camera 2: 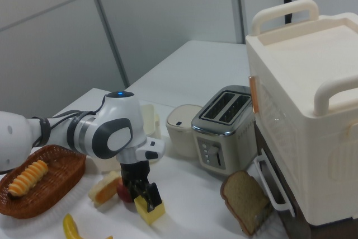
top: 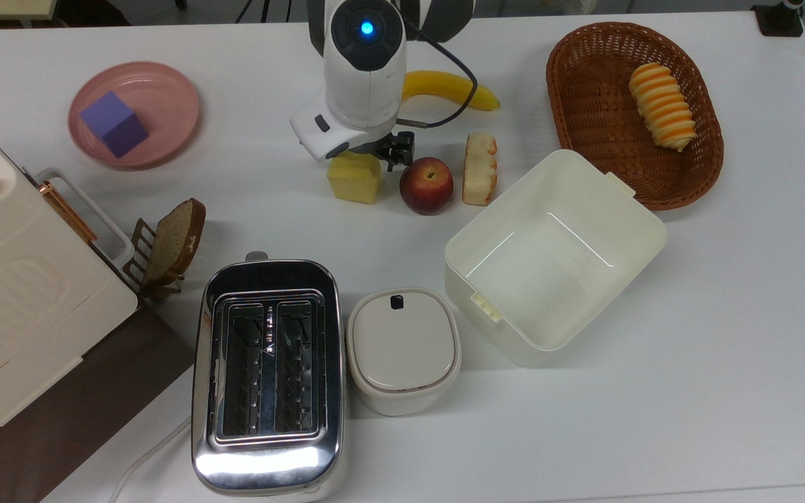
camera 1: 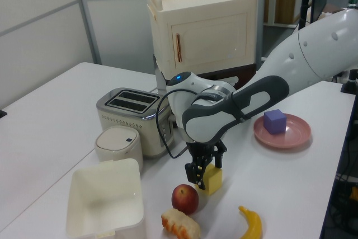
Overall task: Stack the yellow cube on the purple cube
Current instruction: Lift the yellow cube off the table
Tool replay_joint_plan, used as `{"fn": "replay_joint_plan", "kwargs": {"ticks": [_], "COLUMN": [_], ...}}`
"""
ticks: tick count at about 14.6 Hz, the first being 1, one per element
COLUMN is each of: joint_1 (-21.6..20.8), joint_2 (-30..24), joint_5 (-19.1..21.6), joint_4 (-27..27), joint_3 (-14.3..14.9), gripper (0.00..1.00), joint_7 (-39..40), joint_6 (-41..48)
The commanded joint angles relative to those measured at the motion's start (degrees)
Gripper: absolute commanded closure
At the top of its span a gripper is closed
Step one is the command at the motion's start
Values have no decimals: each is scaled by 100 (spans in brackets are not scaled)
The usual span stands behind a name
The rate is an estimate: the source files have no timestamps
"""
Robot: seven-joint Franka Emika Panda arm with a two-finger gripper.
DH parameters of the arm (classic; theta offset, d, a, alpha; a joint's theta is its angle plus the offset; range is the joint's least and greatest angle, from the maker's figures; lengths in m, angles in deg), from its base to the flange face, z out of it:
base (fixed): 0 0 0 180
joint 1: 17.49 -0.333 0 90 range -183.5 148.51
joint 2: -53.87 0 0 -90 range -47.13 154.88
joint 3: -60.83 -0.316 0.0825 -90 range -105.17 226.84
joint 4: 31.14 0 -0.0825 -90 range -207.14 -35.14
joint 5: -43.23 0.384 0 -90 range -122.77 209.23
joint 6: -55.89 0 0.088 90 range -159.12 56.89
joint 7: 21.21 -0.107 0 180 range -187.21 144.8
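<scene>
**Listener:** Where is the arm, and what are its jaws doing?

**Operator:** From my remote seat, I see the gripper (camera 1: 202,175) lowered right over the yellow cube (top: 353,179). In the left view and the right view one dark finger (camera 2: 153,193) stands on each side of the block, so the jaws are spread around it. I cannot tell whether the pads are pressing its faces. The cube rests on the white table (top: 724,349).

**Listener:** What lies around that cube?

**Operator:** In the top view, a peach (top: 426,184) sits just beside it on the top view's right, then a slice of filled bread (top: 480,168). A banana (top: 453,89) lies beyond them, partly behind the arm.

**Listener:** And the purple one?

**Operator:** The purple cube (top: 114,124) sits in a pink plate (top: 172,94), well apart from the yellow cube, toward the top view's left. Nothing is on it.

**Listener:** Anything else?

**Operator:** A chrome toaster (top: 267,374), a lidded white pot (top: 403,349), an open white box (top: 554,255) and a wicker basket (top: 584,91) holding a striped pastry (top: 662,105).
</scene>
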State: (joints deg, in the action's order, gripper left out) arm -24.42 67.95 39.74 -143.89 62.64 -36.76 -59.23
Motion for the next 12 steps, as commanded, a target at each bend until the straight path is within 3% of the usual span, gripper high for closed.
{"fn": "replay_joint_plan", "kwargs": {"ticks": [1, 5, 10, 12], "joint_1": [7, 148, 157, 235], "joint_2": [113, 227, 254, 97], "joint_5": [-240, -521, -636, -636], "joint_4": [-45, -45, -36, -18], "joint_3": [48, 48, 40, 48], "gripper": [0, 3, 59, 66], "joint_7": [-123, -123, -80, -1], "joint_6": [-178, -178, -231, -135]}}
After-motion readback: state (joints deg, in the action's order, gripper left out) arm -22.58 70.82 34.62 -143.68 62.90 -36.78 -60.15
